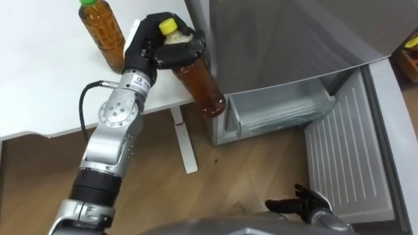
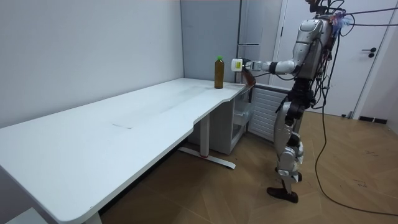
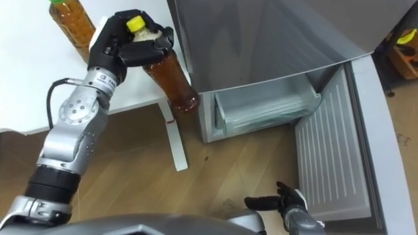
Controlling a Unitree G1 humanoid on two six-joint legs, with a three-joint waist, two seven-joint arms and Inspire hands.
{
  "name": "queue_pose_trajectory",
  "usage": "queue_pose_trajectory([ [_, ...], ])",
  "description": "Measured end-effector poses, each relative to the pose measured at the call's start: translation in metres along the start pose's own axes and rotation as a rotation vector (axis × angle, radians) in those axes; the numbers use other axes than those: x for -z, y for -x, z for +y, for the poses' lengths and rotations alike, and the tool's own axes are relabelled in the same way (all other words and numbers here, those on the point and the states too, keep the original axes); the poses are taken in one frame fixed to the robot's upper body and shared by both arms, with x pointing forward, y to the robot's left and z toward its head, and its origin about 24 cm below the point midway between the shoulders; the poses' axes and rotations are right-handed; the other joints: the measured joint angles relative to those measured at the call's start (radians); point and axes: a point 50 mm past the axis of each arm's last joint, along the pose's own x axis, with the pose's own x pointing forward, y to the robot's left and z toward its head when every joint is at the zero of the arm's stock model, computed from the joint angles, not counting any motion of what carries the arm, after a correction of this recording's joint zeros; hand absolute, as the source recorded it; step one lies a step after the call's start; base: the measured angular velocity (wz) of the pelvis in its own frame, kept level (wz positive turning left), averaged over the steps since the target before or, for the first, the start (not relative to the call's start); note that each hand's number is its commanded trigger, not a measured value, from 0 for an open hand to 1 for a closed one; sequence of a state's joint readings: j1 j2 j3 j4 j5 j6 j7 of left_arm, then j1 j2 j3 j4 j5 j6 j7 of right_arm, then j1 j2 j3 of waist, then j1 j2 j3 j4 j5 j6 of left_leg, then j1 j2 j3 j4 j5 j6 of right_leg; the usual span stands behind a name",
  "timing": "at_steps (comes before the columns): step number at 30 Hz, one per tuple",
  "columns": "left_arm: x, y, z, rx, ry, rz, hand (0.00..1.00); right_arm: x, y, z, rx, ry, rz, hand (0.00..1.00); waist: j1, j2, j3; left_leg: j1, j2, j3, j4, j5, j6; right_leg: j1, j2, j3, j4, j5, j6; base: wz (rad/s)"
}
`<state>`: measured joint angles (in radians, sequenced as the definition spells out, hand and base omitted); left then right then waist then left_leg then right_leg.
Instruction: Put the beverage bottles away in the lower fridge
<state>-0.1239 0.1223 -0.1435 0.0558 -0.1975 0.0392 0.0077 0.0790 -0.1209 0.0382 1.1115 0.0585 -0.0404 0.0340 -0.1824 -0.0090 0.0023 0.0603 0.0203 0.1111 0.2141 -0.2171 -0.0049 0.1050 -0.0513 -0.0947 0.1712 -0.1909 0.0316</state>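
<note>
Tilted bottle (image 1: 199, 81): clear glossy plastic, yellow plastic cap. Table (image 1: 39, 85): white, smooth, matt. Fridge (image 1: 274, 39): grey, satin metal look. Fridge drawer (image 1: 274, 108): translucent plastic. Floor (image 1: 261, 170): wood, low sheen.

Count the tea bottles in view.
2. One tea bottle stands on the white table; the other bottle is in the left hand beside the fridge. More may be hidden.

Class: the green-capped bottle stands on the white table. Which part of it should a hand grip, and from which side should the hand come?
The green-capped bottle stands upright near the table edge, so wrap its round body just under the shoulder, coming in level from the robot's side. Its cap is narrow, probably a poorer hold. The left hand is full with the yellow-capped bottle.
</note>
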Motion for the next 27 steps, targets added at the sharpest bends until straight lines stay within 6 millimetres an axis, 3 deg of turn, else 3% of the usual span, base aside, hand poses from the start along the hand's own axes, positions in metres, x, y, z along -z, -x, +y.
queue_pose_trajectory([
  [5,-0.022,0.001,-0.010,0.058,0.008,-0.096,1.00,-0.018,-0.001,0.013,-0.056,0.065,-0.069,0.00,0.006,-0.008,-0.0004,0.006,0.000,0.001,-0.001,0.000,0.000,0.004,0.000,0.002,0.000,0.000,0.000,-0.02],
  [7,-0.026,0.001,-0.020,0.112,0.010,-0.115,1.00,-0.022,-0.001,0.018,-0.091,0.100,-0.086,0.00,0.024,-0.009,0.0002,0.011,0.000,0.001,-0.001,0.000,0.000,0.006,0.000,0.003,0.001,0.000,0.000,0.00],
  [13,-0.019,0.006,-0.038,0.208,0.014,-0.094,1.00,-0.049,0.005,0.027,-0.138,0.201,-0.224,0.00,0.049,-0.011,0.0010,0.013,0.000,0.001,-0.001,0.000,0.000,0.010,0.001,0.004,0.001,0.001,-0.001,0.00],
  [23,-0.011,0.021,-0.041,0.256,0.011,-0.084,1.00,-0.094,0.029,0.053,-0.304,0.286,-0.470,0.00,0.084,-0.016,0.0037,0.026,0.001,0.001,0.001,0.000,0.000,0.023,0.001,0.002,0.003,0.001,-0.001,0.00],
  [27,-0.004,0.027,-0.041,0.275,0.016,-0.057,1.00,-0.100,0.036,0.061,-0.382,0.296,-0.518,0.00,0.097,-0.017,0.0049,0.020,0.001,-0.002,0.009,0.000,0.000,0.022,0.000,-0.001,0.003,0.001,-0.001,0.02],
])
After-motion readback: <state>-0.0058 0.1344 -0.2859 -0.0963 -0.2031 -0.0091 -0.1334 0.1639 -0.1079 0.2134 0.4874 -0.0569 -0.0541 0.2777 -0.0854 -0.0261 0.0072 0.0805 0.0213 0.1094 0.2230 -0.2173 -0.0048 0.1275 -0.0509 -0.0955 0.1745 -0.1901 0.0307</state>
